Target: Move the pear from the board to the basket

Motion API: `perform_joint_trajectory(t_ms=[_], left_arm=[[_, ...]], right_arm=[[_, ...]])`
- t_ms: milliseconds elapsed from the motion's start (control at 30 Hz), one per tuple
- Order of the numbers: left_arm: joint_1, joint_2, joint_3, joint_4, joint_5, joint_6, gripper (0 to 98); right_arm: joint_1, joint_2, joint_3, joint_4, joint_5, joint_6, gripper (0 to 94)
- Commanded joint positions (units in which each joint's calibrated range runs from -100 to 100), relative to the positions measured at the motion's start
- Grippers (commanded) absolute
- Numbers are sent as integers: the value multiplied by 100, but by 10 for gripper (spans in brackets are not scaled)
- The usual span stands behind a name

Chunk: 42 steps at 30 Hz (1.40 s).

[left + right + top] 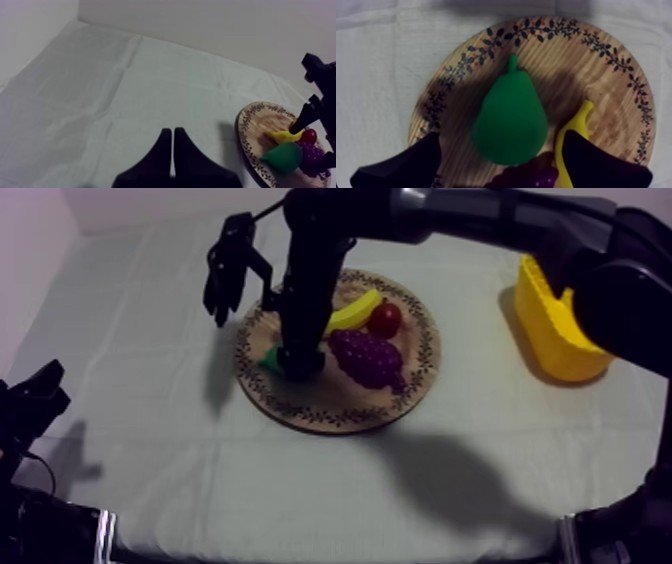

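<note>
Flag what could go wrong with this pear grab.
1. The yellow toy banana lies close beside the green toy pear, by one finger of the open right pincer: closing may catch it.
2. The purple toy grape bunch crowds the pear's wide end: lifting may drag it.

Creased matt grey-white cloth; board of pale, visibly grained wood with printed rim; smooth, matt pear; glossy small red fruit; yellow basket of plastic look.

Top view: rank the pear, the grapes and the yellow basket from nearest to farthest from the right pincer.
1. pear, right at the right pincer, on the wooden board.
2. grapes, beside it on the board.
3. yellow basket, far right, off the board.
</note>
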Motion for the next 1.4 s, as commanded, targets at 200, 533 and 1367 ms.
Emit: perform_joint_trajectory(t_ms=[200, 533, 1367], left_arm=[[-1, 0, 5, 2, -1, 2, 1], [-1, 0, 5, 2, -1, 2, 1], [-1, 0, 5, 2, -1, 2, 1]], right_arm=[[-34, 467, -150, -10, -82, 23, 769], [-26, 744, -398, 5, -66, -18, 497], [402, -2206, 1314, -210, 515, 61, 367]])
